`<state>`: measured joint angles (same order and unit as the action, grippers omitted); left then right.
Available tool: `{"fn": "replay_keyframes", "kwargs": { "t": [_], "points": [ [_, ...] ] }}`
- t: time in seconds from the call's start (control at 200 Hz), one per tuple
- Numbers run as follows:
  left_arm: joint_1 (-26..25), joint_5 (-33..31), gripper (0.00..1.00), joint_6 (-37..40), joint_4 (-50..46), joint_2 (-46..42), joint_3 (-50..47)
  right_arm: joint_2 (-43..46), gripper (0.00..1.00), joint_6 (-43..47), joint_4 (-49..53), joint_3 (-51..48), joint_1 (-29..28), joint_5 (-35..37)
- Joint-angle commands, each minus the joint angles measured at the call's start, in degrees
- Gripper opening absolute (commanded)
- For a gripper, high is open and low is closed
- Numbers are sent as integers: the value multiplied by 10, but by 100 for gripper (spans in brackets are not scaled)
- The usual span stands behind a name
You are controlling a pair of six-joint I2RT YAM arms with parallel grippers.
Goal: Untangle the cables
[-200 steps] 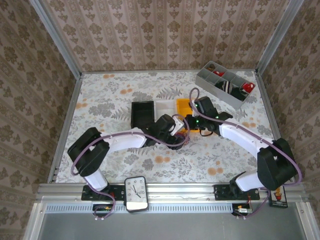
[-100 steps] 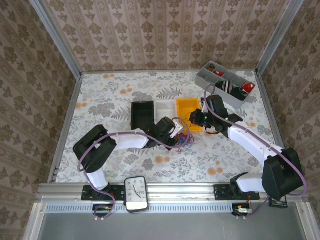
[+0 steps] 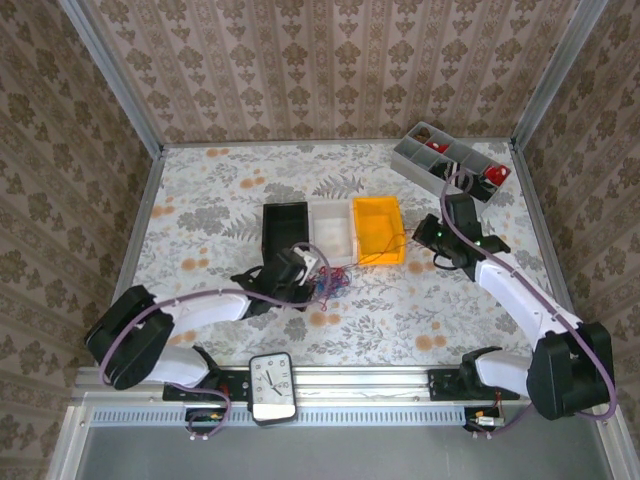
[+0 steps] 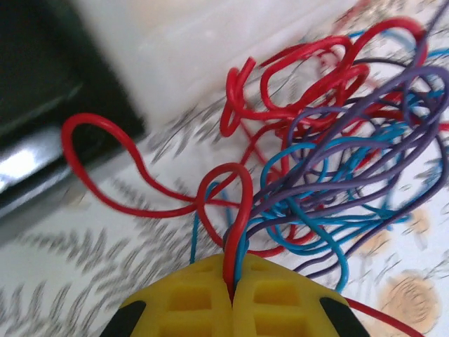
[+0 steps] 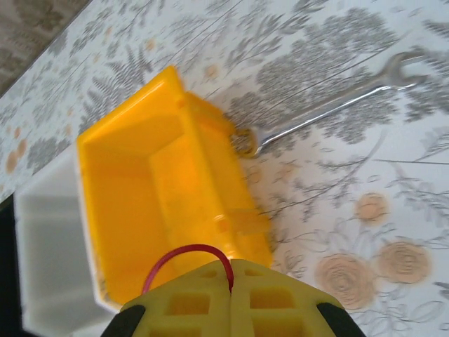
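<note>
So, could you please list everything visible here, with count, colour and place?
black bin: one, black, mid-table, left of row
white bin: one, white, middle of row
yellow bin: one, yellow, right of row
cables: one clump, red, blue and purple, before the white bin
tray: one, grey, far right corner
wrench: one, silver, beside yellow bin
clock: one, white, near rail
left gripper: one, yellow fingers, shut on cables
right gripper: one, yellow fingers, shut on red cable

Camera set-up: one overhead, two at the wrists

The top camera looks down over the whole table from behind the arm bases. The left wrist camera, very close, shares the cables with it, and the right wrist camera shares the yellow bin.
</note>
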<state>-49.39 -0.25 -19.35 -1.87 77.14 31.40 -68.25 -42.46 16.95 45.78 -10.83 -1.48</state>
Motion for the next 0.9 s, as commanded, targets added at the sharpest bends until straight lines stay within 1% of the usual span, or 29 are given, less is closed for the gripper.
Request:
{"fn": "replay_keyframes", "kwargs": {
  "t": [0.0, 0.23, 0.32, 0.43, 0.58, 0.62, 0.645, 0.66, 0.705, 0.74, 0.82, 0.895],
  "points": [
    [8, -53, 0, -57, -33, -34, -25, 18, 0, -14, 33, -18, 17, 55],
    [28, -125, 0, -123, -91, -56, -45, 26, 0, -22, 53, -30, 55, 74],
    [32, -147, 0, -140, -113, -62, -47, 32, 0, -28, 74, -31, 72, 95],
    [20, -124, 0, -101, -95, -59, -39, 33, 0, -37, 82, -47, 82, 90],
    [-2, -80, 0, -41, -74, -33, -10, 39, 6, -100, 65, -109, 82, 67],
    [-3, -65, 0, -30, -69, -24, -3, 38, 10, -124, 63, -127, 82, 61],
    [-6, -59, 0, -24, -68, -17, 2, 38, 14, -136, 60, -137, 82, 57],
    [-7, -58, 0, -22, -68, -13, 5, 37, 19, -143, 59, -143, 82, 57],
    [-10, -54, 0, -14, -70, -1, 14, 39, 37, -159, 61, -156, 81, 61],
    [-14, -54, 0, -9, -72, 6, 22, 42, 45, -162, 62, -161, 81, 64],
    [-21, -48, 0, 0, -76, 19, 36, 58, 56, -158, 75, -160, 80, 83],
    [-27, -42, 0, 8, -80, 32, 47, 77, 61, -136, 84, -149, 78, 100]
  ]
}}
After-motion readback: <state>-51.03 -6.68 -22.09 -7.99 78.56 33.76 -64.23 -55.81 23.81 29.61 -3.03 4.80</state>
